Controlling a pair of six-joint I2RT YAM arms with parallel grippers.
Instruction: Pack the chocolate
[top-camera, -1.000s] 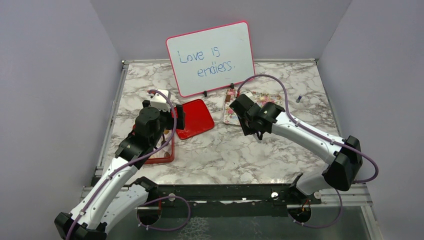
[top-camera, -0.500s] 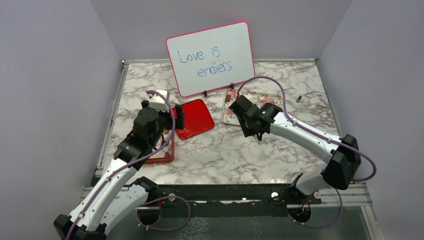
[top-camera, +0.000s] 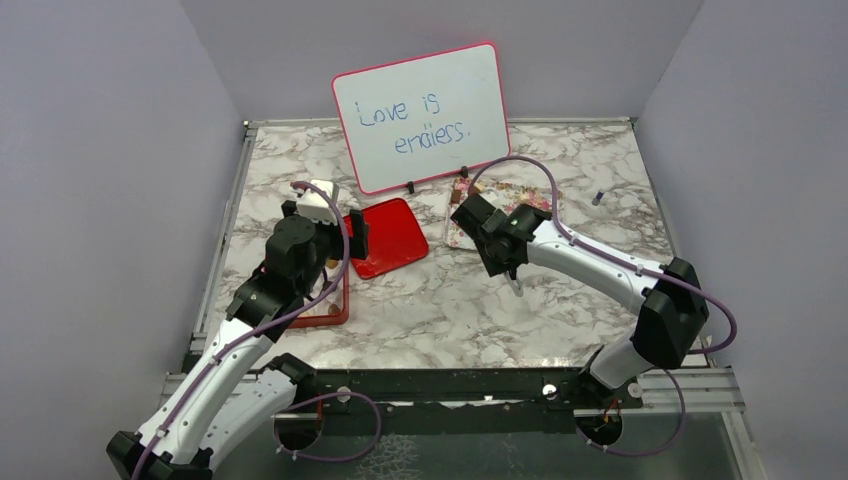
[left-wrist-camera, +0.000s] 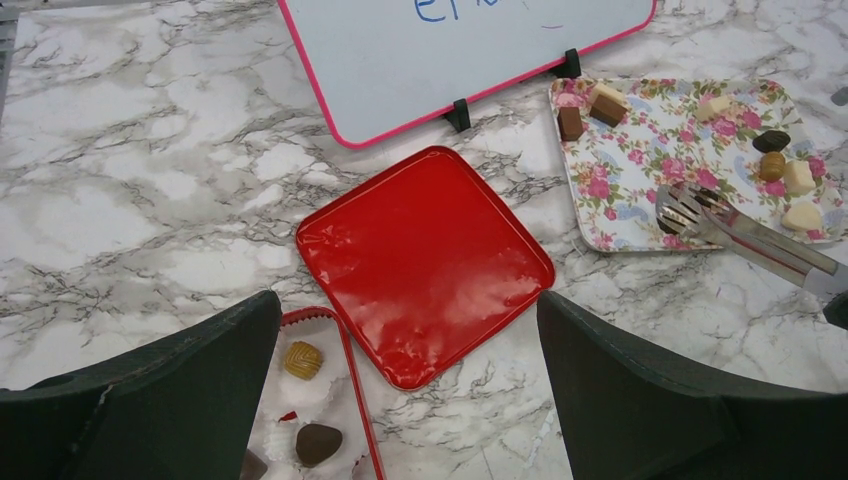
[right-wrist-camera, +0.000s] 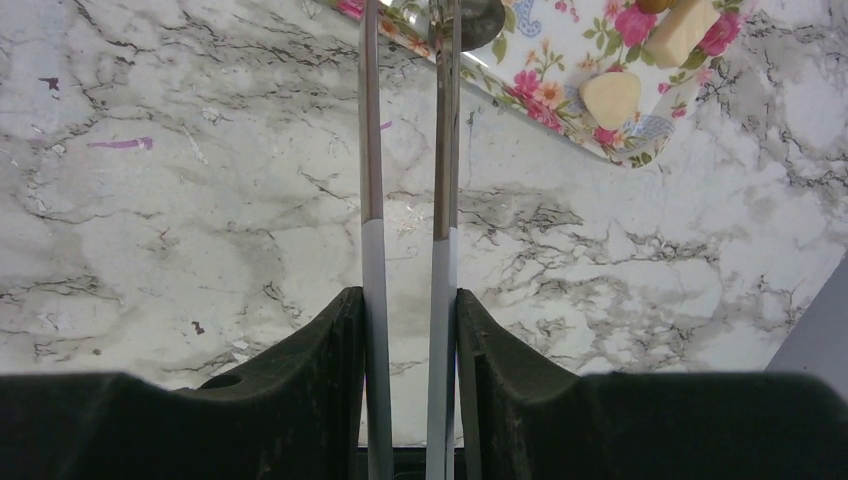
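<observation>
Several pieces of chocolate (left-wrist-camera: 570, 122) lie on the flower-patterned tray (left-wrist-camera: 640, 200), brown blocks at its far corner and cream pieces (right-wrist-camera: 610, 98) toward the right. At least three more pieces (left-wrist-camera: 303, 360) sit in the red box (left-wrist-camera: 345, 400). My right gripper (right-wrist-camera: 408, 330) is shut on metal tongs (right-wrist-camera: 440, 150). The tongs' tips (left-wrist-camera: 680, 208) are over the tray's near edge, and I cannot tell whether a piece is between them. My left gripper (left-wrist-camera: 410, 400) hangs open and empty above the box's edge and the red lid (left-wrist-camera: 422, 262).
A pink-framed whiteboard (top-camera: 422, 115) stands on clips behind the lid and the tray. A small dark object (top-camera: 597, 197) lies on the marble right of the tray. Grey walls close in the table on three sides.
The right arm has drawn in to the left, its elbow shifting toward the table's middle, with the tongs still held. The left arm has stayed where it was.
</observation>
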